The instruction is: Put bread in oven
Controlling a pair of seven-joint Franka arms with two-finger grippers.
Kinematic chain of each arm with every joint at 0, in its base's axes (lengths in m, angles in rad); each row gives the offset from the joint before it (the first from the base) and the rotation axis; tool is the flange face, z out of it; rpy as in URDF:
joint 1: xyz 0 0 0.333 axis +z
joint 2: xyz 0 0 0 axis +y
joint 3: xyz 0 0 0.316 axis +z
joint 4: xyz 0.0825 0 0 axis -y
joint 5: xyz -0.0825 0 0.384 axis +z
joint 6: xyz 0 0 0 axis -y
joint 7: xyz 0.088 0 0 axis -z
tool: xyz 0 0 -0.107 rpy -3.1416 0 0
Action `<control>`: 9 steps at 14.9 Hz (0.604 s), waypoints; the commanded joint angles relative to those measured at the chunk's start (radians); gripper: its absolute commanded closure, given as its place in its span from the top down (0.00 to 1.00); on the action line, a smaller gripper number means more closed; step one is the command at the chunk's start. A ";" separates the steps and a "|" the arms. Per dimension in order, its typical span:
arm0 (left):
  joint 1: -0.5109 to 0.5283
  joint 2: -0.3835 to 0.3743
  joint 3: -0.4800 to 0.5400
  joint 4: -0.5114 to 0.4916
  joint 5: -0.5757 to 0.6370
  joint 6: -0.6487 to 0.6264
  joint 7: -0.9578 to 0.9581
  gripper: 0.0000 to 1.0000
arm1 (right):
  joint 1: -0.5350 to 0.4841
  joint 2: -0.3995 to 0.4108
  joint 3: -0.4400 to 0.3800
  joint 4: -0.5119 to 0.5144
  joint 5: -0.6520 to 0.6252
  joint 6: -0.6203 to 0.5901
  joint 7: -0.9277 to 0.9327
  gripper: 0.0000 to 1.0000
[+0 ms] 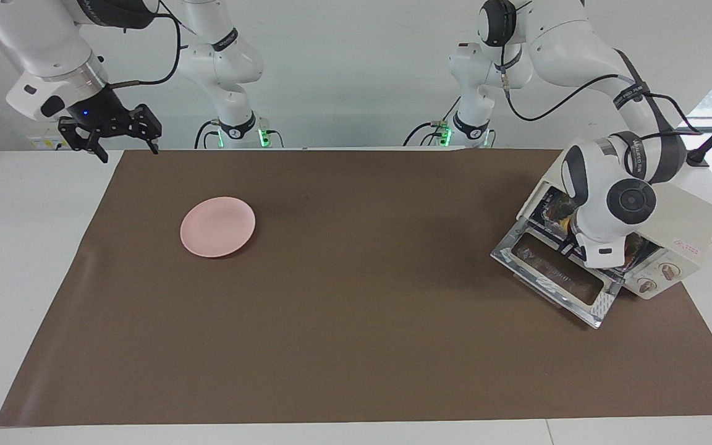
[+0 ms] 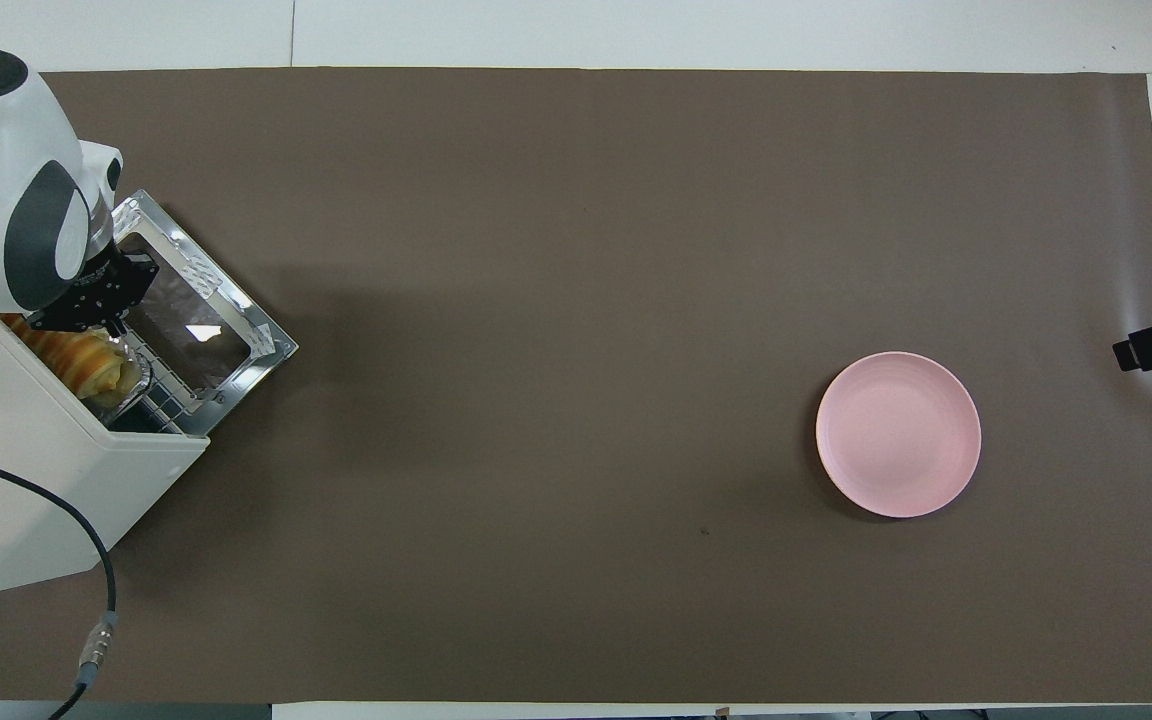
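While its door lies folded down on the desk point(image 1: 356, 346), the oven point(image 1: 677, 228) holds the bread point(image 2: 86, 358) inside.
Largest is the brown mat point(image 1: 356, 284), then the oven, then the pink plate point(image 1: 217, 226), well apart from both jaws. The left gripper point(image 2: 101, 322), jaws together, sits at the oven mouth just beside the bread; the right gripper point(image 1: 122, 148) waits with jaws apart over the desk's edge.

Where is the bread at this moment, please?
The bread lies just inside the open oven at the left arm's end of the table, beside the shut left gripper at the oven's mouth.
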 commanded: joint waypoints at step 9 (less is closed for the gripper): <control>-0.026 -0.038 -0.013 0.145 0.025 0.083 0.059 1.00 | -0.006 -0.023 0.002 -0.028 0.016 0.008 -0.016 1.00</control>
